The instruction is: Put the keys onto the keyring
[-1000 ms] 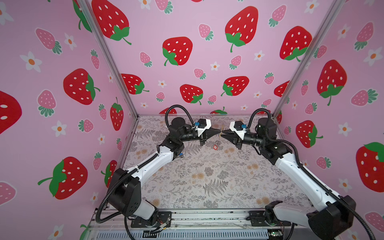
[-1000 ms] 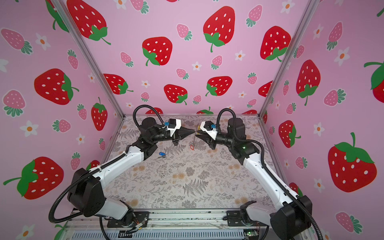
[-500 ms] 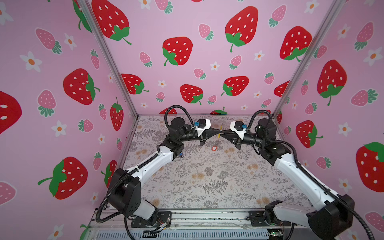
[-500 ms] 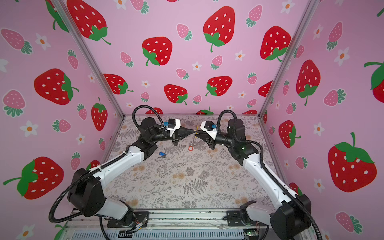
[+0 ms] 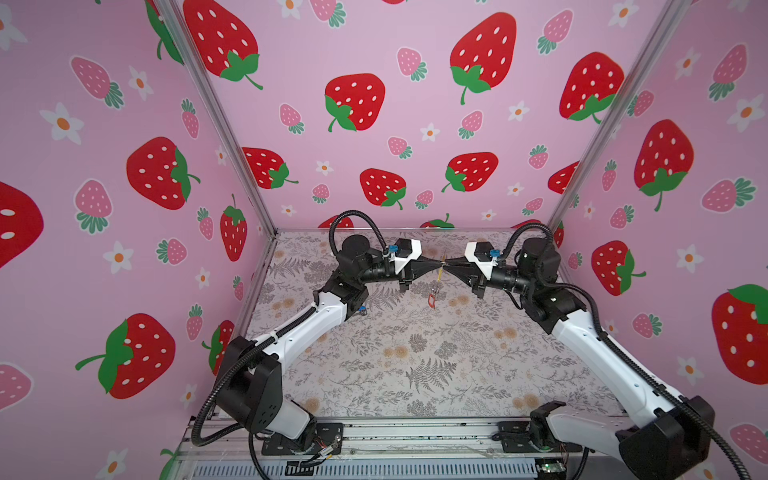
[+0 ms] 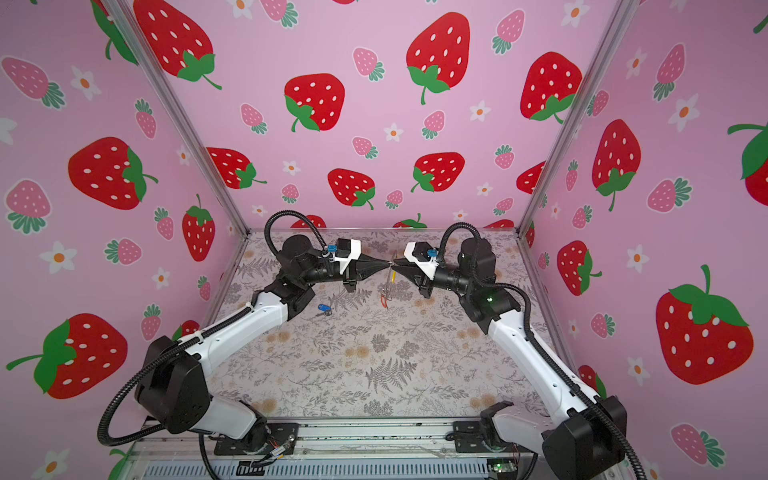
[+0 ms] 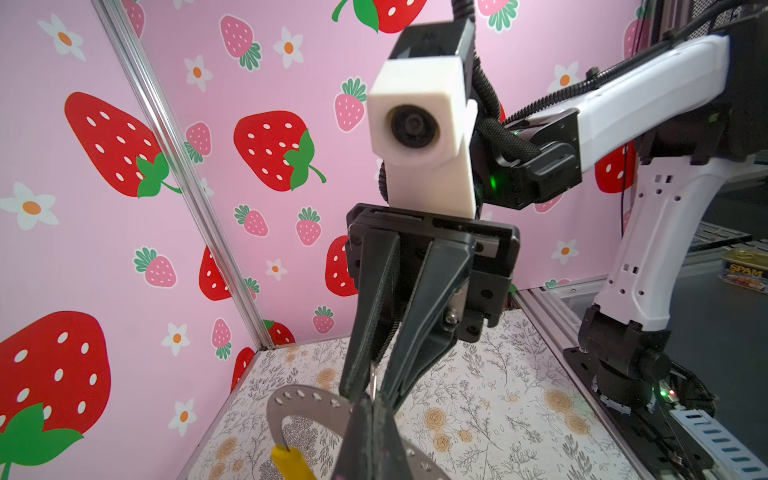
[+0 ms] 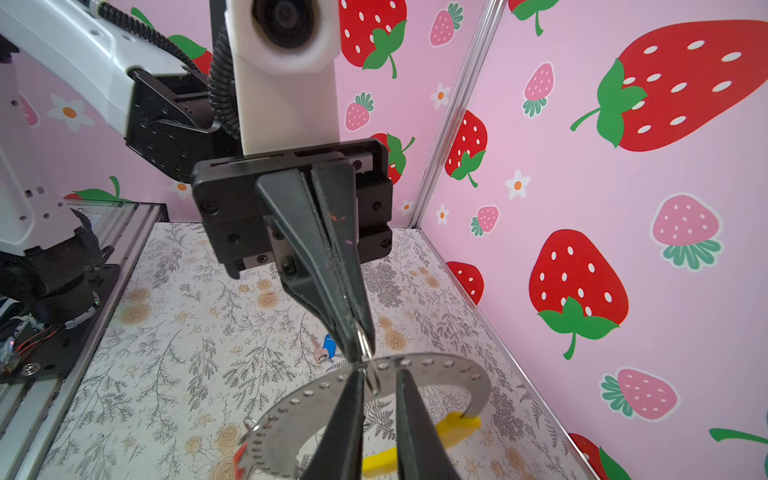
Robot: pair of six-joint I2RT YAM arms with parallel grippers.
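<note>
Above the tabletop (image 5: 415, 357) in both top views, my left fingers (image 5: 428, 263) and right fingers (image 6: 405, 269) tip to tip, keyring (image 5: 439, 275) hanging edge-on between, left wrist, left fingers pinched shut on its rim, right wrist, right fingers narrowly apart astride it, blue-tagged key (image 8: 329, 345) on tabletop.

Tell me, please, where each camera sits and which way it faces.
Top views: high at the front, looking down toward the back wall; both arms show, the left gripper and right gripper tip to tip.
Left wrist: on the left arm, looking along its fingers at the right arm and its camera.
Right wrist: on the right arm, looking along its fingers at the left arm and its camera.
Shared: both wrist views show the keyring at the grippers' tips.
</note>
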